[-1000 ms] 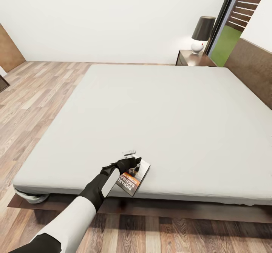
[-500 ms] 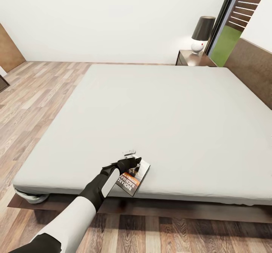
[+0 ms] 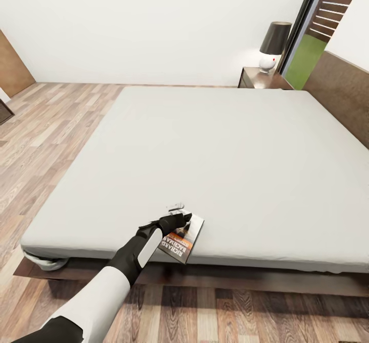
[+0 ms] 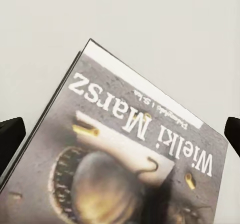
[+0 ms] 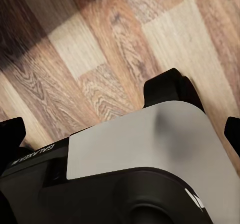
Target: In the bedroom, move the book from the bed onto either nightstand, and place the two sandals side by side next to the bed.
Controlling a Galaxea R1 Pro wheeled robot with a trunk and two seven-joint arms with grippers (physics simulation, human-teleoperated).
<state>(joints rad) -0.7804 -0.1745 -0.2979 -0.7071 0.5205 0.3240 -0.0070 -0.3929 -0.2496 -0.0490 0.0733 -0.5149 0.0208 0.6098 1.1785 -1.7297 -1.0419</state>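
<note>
The book [image 3: 180, 240] lies face up at the near edge of the grey bed [image 3: 215, 143], one corner just over the edge. My left gripper [image 3: 177, 215] hangs right above its far end, open, with nothing between the fingers. In the left wrist view the book [image 4: 125, 169] lies close under the left gripper [image 4: 120, 134], whose fingertips stand wide apart at both sides. My right gripper [image 5: 120, 134] is open over the wood floor [image 5: 100, 48], close to my own base. A nightstand [image 3: 261, 79] stands at the bed's far right corner. The sandals are out of view.
A black-shaded lamp [image 3: 274, 46] with a white base takes up part of the nightstand top. The dark headboard [image 3: 343, 92] runs along the right. Wood-plank floor [image 3: 41, 128] lies left of the bed and in front of it. A window [image 3: 312, 41] is behind the nightstand.
The bed has shifted slightly up and away in the picture, so the camera has moved. The arm keeps its picture position, but the book has shifted and turned slightly along with the bed.
</note>
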